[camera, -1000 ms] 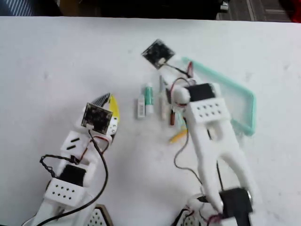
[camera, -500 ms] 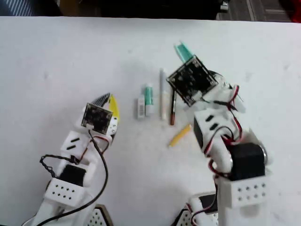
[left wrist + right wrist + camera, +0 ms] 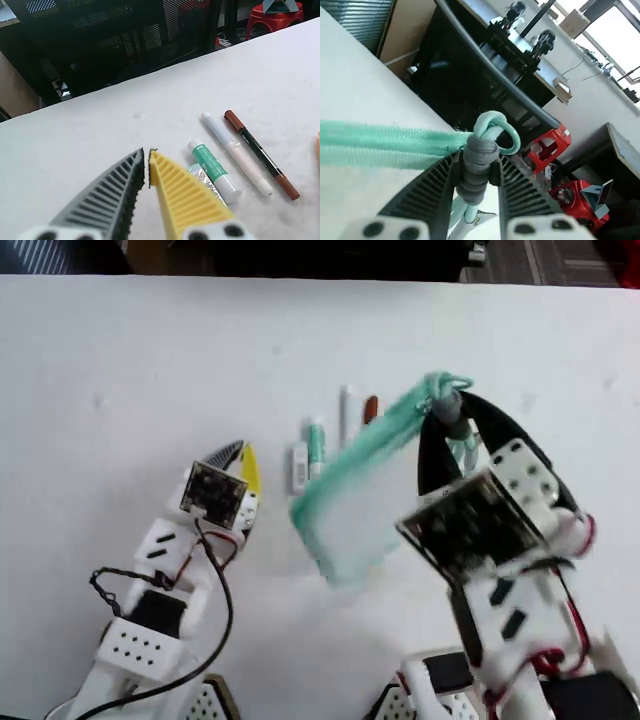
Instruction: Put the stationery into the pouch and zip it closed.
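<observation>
We show the right hand point(image 3: 446, 412) gripping the pouch point(image 3: 355, 500) by its pull point(image 3: 479, 150), the pouch's length stretching away from it toward the left hand point(image 3: 146, 157), which is closed, empty and near the glue stick.

The pouch point(image 3: 355, 500) hangs from the right gripper's point(image 3: 477, 159) jaws, partly covering the pens point(image 3: 345, 405) beneath.

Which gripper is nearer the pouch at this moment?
Right. The right gripper is shut on the loop end of the pouch, holding it up. The left gripper is shut near the glue stick, not touching the pouch.
</observation>
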